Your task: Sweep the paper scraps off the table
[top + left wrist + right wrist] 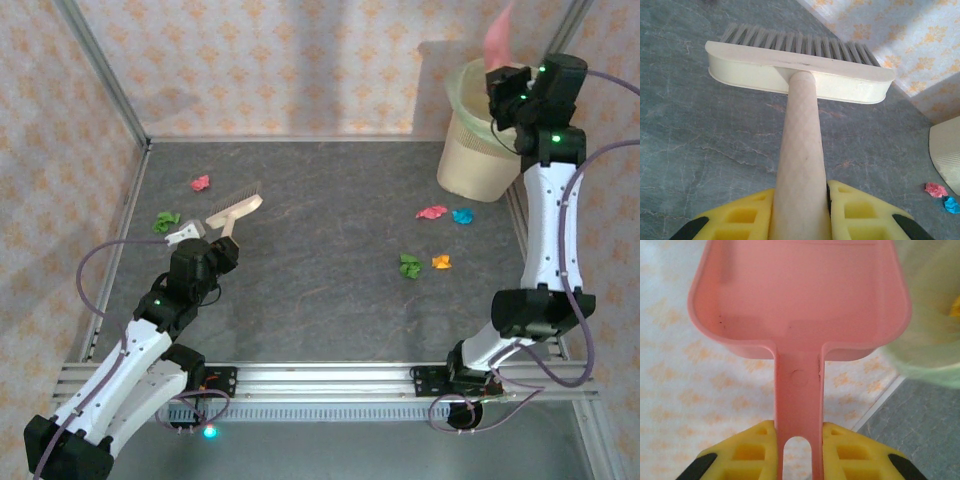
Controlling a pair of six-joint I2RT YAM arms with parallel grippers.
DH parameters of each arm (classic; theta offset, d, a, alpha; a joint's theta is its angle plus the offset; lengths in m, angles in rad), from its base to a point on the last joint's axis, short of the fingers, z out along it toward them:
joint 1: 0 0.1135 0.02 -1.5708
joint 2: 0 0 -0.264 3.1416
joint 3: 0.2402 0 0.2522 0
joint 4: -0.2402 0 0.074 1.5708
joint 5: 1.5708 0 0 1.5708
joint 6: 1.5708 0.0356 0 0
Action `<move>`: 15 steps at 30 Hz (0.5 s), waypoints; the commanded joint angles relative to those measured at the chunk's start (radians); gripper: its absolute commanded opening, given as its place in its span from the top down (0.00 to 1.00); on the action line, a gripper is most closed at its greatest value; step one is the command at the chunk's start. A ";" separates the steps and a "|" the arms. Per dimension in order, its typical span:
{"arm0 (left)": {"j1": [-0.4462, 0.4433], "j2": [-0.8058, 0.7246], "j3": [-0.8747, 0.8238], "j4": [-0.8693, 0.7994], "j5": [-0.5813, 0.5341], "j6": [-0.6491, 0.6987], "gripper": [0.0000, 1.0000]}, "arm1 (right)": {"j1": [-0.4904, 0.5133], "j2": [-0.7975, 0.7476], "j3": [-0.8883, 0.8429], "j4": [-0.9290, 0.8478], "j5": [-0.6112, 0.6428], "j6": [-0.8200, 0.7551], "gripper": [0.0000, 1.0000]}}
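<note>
Several paper scraps lie on the dark table (pixel 320 300): red (pixel 201 183) and green (pixel 166 222) at the left, pink (pixel 431 212), blue (pixel 461 216), green (pixel 410 266) and orange (pixel 441 262) at the right. My left gripper (pixel 212 243) (pixel 801 212) is shut on the handle of a cream brush (pixel 237 210) (pixel 800 75), whose bristles point away over bare table. The pink (pixel 936 189) and blue (pixel 951 204) scraps show far right in the left wrist view. My right gripper (pixel 506 88) (pixel 799 450) is shut on the handle of a pink dustpan (pixel 497 40) (pixel 800 300), held up above the bin.
A cream waste bin (pixel 478 150) (pixel 946 150) stands at the table's back right corner, just under the raised dustpan. Aluminium rails (pixel 330 375) edge the table, and orange floral walls (pixel 300 60) close the back and sides.
</note>
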State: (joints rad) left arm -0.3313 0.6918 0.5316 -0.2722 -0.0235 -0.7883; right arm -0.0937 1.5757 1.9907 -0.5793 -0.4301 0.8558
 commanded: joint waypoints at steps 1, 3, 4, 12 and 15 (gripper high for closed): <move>0.005 -0.021 0.002 0.044 -0.024 0.001 1.00 | 0.125 -0.076 0.028 -0.030 0.093 -0.193 1.00; 0.005 -0.027 0.001 0.036 -0.035 0.002 1.00 | 0.232 -0.091 0.002 -0.024 0.128 -0.291 1.00; 0.005 -0.031 0.002 0.031 -0.044 0.003 1.00 | 0.297 -0.094 -0.011 -0.028 0.149 -0.339 1.00; 0.004 -0.112 0.000 -0.071 -0.183 -0.026 1.00 | 0.718 -0.089 -0.289 0.007 0.390 -0.760 1.00; 0.003 -0.169 -0.011 -0.118 -0.259 -0.048 1.00 | 0.772 -0.108 -0.477 0.098 0.427 -0.811 1.00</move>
State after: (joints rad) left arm -0.3321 0.5713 0.5297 -0.3470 -0.1528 -0.8062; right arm 0.6579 1.4891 1.6169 -0.5446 -0.1249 0.1917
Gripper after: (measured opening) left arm 0.244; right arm 0.194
